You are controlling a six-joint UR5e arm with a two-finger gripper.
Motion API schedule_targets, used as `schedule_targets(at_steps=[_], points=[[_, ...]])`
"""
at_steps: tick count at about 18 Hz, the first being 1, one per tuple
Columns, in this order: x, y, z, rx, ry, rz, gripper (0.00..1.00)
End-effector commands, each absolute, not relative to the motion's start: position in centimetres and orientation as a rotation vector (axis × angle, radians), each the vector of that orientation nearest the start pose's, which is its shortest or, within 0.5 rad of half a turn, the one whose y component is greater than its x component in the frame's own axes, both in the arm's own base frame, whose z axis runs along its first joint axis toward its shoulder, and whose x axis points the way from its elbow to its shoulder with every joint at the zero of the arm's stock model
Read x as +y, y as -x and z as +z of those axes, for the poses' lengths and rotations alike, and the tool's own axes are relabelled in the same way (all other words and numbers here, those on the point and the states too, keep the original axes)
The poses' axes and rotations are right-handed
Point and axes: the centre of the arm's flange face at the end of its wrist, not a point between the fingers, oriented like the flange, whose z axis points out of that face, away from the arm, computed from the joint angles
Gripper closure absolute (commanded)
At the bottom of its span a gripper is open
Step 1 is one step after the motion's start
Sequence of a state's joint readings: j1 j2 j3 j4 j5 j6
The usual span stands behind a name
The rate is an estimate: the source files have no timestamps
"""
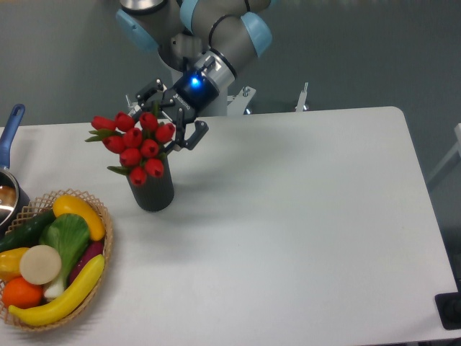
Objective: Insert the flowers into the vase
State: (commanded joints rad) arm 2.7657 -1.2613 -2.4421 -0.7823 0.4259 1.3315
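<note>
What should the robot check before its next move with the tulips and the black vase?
1. Flowers sitting in the vase: ok, the buds stand above its top.
2. Vase upright on the table: ok.
3. Gripper let go of the flowers: cannot tell, its fingers look spread but leaves hide the contact.
4. Stems fully down inside: cannot tell, hidden.
5. Wicker basket clear of the vase: ok, apart.
</note>
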Motion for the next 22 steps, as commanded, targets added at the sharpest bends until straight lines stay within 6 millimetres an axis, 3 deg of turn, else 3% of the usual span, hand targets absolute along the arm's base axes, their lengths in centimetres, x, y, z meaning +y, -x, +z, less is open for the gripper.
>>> schedule_targets(at_steps=[4, 8, 11, 14, 17, 18, 22], points=[[30.2, 20.6, 35.3, 0.307, 2.206, 0.051, 0.0], [29.0, 23.7, 37.0, 0.283, 2.386, 0.226, 0.0], [26.0, 29.0, 38.9, 0.16, 2.462, 0.359, 0.0], [24.6, 34.9, 39.9, 0.085, 2.548, 0.422, 0.0], [24.2, 42.2, 38.7, 0.101, 2.685, 0.448, 0.0], [24.3, 45.5, 38.4, 0.095, 2.734, 0.454, 0.0], [23.6, 51.8, 37.2, 0.053, 2.876, 0.488, 0.0]])
